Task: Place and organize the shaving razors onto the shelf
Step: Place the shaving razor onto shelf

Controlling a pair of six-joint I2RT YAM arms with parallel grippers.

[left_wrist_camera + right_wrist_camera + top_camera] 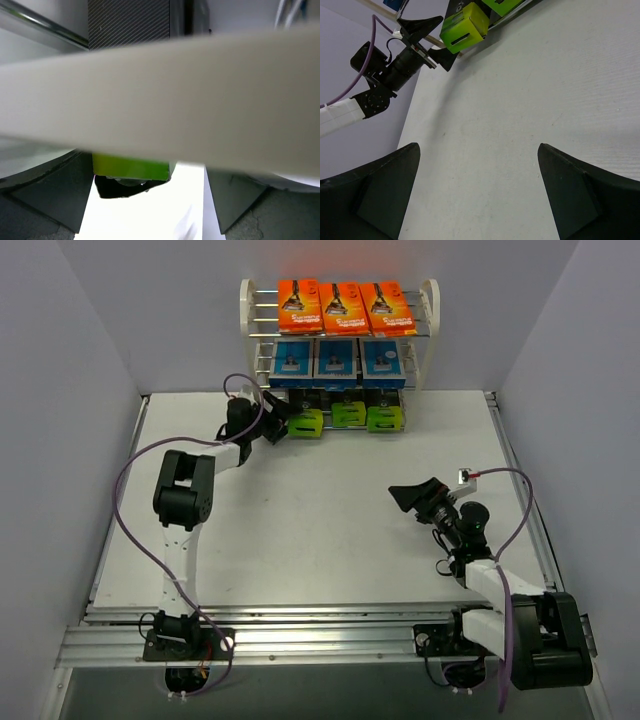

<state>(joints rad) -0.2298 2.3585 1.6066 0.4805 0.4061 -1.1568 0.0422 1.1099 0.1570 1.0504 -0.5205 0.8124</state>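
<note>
At the left of the lowest tier of the white, silver-rodded shelf [432,310], a black-and-lime box [306,424] is seated, the left gripper [284,420] spread wide beside it. Only a clean withdrawal is judged needed.

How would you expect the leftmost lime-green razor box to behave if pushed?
The leftmost lime-green box looks squarish and flat-faced, so it would probably slide, not roll. It seems small and light, and sits skewed to the shelf, so an off-centre push may twist it.
</note>
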